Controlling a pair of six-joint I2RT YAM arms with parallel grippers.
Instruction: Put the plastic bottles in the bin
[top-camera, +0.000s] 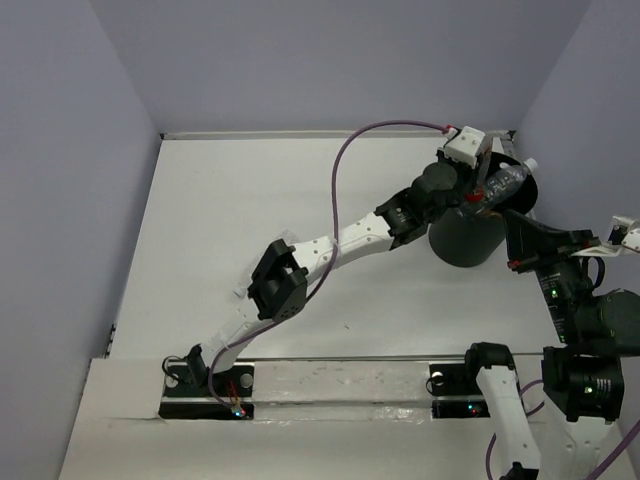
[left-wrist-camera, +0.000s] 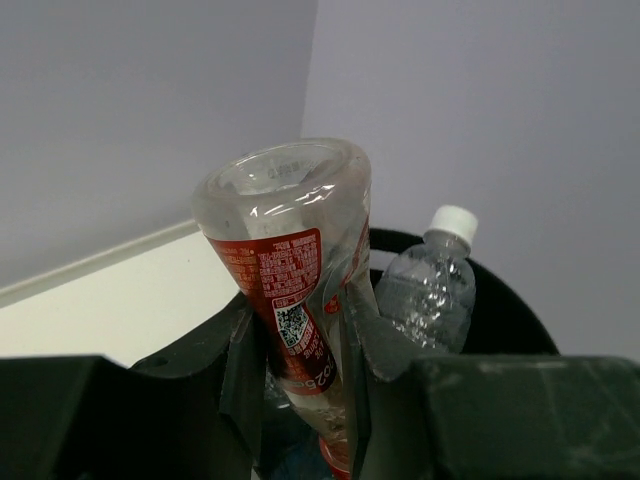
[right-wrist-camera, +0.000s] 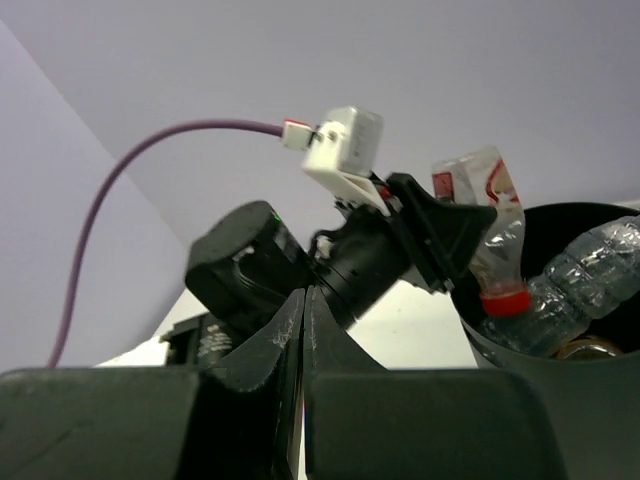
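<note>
My left gripper (top-camera: 487, 178) is shut on a clear bottle with a red label and red cap (left-wrist-camera: 295, 300), held cap down over the mouth of the black bin (top-camera: 465, 240) at the far right. The same bottle shows in the right wrist view (right-wrist-camera: 488, 235). A clear bottle with a white cap (left-wrist-camera: 430, 285) lies inside the bin, leaning on its rim, also seen from above (top-camera: 508, 177). My right gripper (right-wrist-camera: 303, 330) is shut and empty, to the right of the bin, facing it. Other bottles inside the bin are mostly hidden.
White table surface (top-camera: 260, 220) bounded by lilac walls. The bin stands in the far right corner against the wall. A purple cable (top-camera: 345, 160) arcs above the left arm. The right arm (top-camera: 575, 300) is folded near the table's right edge.
</note>
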